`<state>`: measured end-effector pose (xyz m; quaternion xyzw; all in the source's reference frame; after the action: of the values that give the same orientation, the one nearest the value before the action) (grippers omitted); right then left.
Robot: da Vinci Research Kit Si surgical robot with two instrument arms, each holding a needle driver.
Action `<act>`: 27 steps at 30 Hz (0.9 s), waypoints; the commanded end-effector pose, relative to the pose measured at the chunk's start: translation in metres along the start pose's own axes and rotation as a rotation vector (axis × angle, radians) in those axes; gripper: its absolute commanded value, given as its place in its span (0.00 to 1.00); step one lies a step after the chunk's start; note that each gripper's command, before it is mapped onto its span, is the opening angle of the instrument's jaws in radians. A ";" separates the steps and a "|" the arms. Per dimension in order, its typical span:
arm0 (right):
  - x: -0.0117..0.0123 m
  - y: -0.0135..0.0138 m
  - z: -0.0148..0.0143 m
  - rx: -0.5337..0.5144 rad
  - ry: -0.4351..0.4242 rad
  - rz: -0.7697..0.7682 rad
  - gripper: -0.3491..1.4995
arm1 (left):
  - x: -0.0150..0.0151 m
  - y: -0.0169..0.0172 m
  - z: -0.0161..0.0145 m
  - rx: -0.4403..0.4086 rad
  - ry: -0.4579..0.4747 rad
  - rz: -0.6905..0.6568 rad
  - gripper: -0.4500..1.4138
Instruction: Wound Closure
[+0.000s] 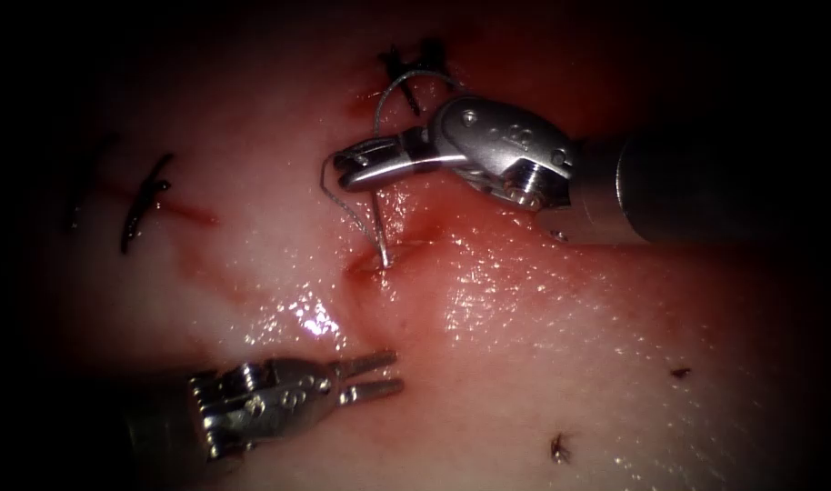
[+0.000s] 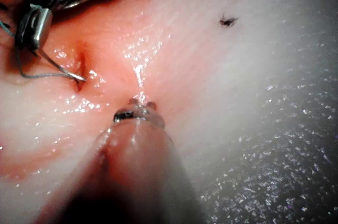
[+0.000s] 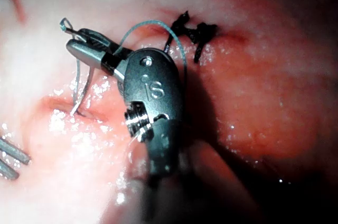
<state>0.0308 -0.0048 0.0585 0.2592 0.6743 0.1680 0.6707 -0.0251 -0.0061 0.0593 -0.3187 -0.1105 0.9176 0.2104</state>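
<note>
Two tools logged. Nearest: left tool (image 1: pixel 372 375), jaws parted, holding nothing, below the cut (image 1: pixel 379 264). Beyond: needle (image 1: pixel 380 232), slender grey curve, near upright, tip in the tissue (image 1: pixel 543 327) at the cut (nearer the right tool). Farther: right tool (image 1: pixel 352 168), clamped on the needle's upper end; thread (image 1: pixel 393 95) looped toward dark stitches (image 1: pixel 415 64).

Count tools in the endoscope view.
2. Right tool, above the cut, holds the needle near its tail, tip in the tissue; left tool, below, open, holds nothing.
</note>
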 end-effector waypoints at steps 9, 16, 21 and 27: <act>-0.0009 0.0000 0.0010 0.006 0.008 0.171 0.00 | -0.0005 -0.0008 0.0012 -0.012 0.000 -0.003 0.38; -0.0018 -0.0006 0.0014 0.016 0.030 0.427 0.00 | -0.0010 -0.0011 0.0014 -0.015 -0.003 0.000 0.38; -0.0030 -0.0015 0.0019 0.035 0.022 0.530 0.00 | -0.0011 -0.0015 0.0014 -0.014 -0.004 0.001 0.36; -0.0044 -0.0034 0.0025 0.057 0.029 0.586 0.00 | -0.0012 -0.0020 0.0015 -0.013 -0.004 0.003 0.36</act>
<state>0.0319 -0.0099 0.0595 0.4617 0.5829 0.3430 0.5740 -0.0239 -0.0044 0.0612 -0.3184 -0.1152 0.9180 0.2067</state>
